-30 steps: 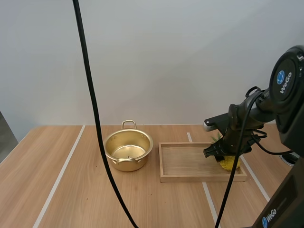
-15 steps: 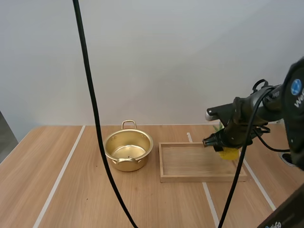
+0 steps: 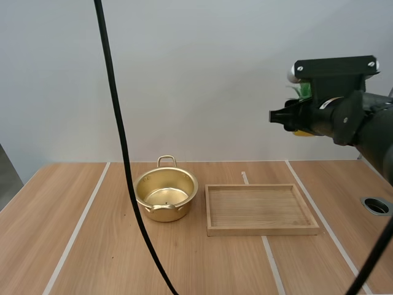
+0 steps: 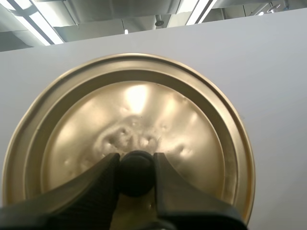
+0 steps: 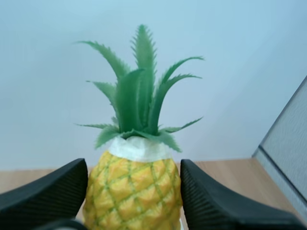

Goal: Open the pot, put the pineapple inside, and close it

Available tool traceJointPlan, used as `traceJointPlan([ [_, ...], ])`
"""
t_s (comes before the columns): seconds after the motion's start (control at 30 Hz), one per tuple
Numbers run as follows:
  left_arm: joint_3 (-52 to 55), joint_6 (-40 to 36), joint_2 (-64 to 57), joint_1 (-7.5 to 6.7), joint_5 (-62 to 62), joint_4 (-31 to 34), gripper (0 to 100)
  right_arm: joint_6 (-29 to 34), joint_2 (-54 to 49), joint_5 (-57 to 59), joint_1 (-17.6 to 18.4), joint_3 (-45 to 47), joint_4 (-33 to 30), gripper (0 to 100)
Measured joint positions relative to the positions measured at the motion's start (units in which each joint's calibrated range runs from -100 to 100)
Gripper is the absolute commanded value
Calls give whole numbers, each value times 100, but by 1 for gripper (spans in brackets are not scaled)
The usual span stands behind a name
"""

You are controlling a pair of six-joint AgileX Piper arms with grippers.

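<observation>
Fingers of the right gripper (image 3: 284,115) hold the pineapple (image 3: 301,131) high above and well right of the pot (image 3: 166,195), which stands open with the wooden tray (image 3: 258,231) just to its right.

In the left wrist view, the left gripper (image 4: 135,167) pinches the lid (image 4: 144,110) by its black knob (image 4: 135,176). A slack pinch could let the lid swing or drop.

In the right wrist view, both pads press the fruit's yellow body, crown upright. Released from that height, it could bounce out of the pot or tip it.
</observation>
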Motion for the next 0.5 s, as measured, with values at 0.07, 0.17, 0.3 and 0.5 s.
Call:
traceJointPlan([
  [0.07, 0, 0, 0, 0, 0, 0, 0, 0, -280, -3, 0, 0, 79, 0],
  [0.17, 0, 0, 0, 0, 0, 0, 0, 0, -649, -37, 11, 0, 144, 0],
  [0.3, 0, -11, 0, 0, 0, 0, 0, 0, -900, -56, 214, 0, 238, 0],
  [0.5, 0, -11, 0, 0, 0, 0, 0, -781, -625, -36, 526, 0, 728, 0],
])
